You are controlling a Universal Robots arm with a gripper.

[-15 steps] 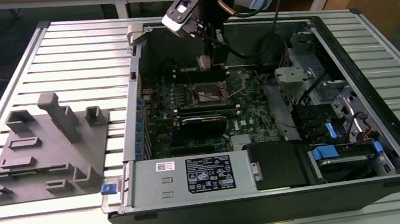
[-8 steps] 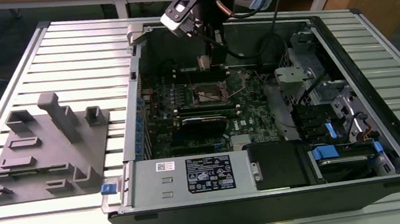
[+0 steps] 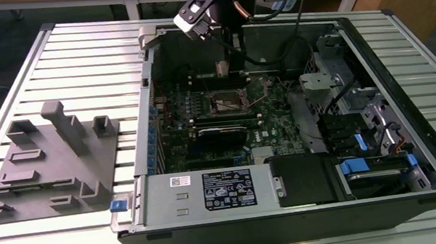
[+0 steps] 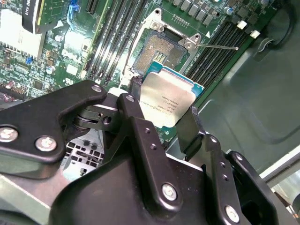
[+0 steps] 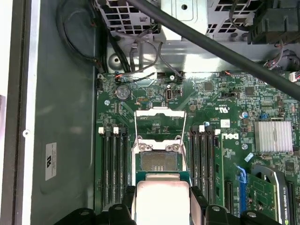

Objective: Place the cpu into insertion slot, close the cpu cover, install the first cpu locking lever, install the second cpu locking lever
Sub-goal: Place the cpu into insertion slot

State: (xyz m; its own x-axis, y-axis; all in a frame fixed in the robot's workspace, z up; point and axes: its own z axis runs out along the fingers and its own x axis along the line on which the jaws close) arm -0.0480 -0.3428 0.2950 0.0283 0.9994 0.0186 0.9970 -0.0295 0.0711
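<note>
My gripper (image 4: 164, 112) is shut on the cpu (image 4: 169, 93), a silver-topped square chip pinched at two opposite edges by the black fingers (image 4: 136, 105). In the first wrist view the cpu (image 5: 161, 199) hangs just short of the insertion slot (image 5: 159, 161), apart from it. The slot's dark centre lies bare, and the cpu cover (image 5: 158, 111) stands swung open beyond it. Thin wire locking levers (image 5: 136, 129) are raised beside the slot; one (image 4: 218, 46) sticks out sideways. In the exterior view the gripper (image 3: 223, 68) hovers inside the open case above the slot (image 3: 230, 101).
Black memory slots (image 5: 112, 164) flank the socket on both sides. A graphics card (image 3: 221, 132) and a finned heat sink (image 5: 273, 136) lie nearby. A thick black cable (image 5: 211, 42) crosses above the board. Drive cages (image 3: 343, 92) fill the case's right; a grey fixture (image 3: 49, 162) sits on the table.
</note>
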